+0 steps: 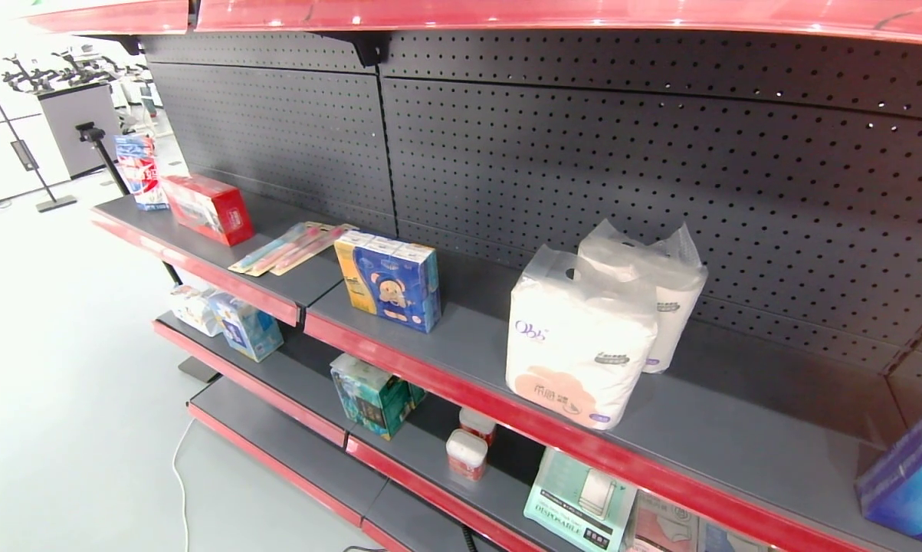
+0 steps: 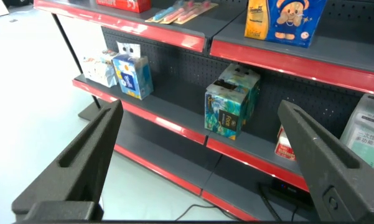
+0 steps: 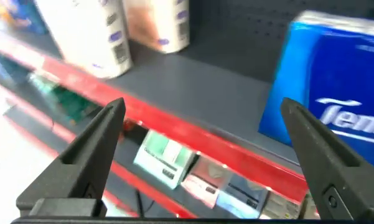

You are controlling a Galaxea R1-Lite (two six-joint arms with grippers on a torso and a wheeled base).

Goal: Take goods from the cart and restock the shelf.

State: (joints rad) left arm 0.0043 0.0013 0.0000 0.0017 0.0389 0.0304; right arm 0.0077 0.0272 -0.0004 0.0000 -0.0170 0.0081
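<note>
Head view: the shelf carries a red box, a blue-and-yellow tissue pack and a white paper-roll pack, upright near the front edge. The left hand is spread wide and empty, facing a teal box on a lower tier. The right hand is likewise released and empty, near a blue tissue pack.

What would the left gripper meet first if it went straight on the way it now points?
Most likely the dark teal box on the lower shelf, or the pegboard just beside it; the open left gripper aims about at its edge. The way there looks free, though depth is unclear.
</note>
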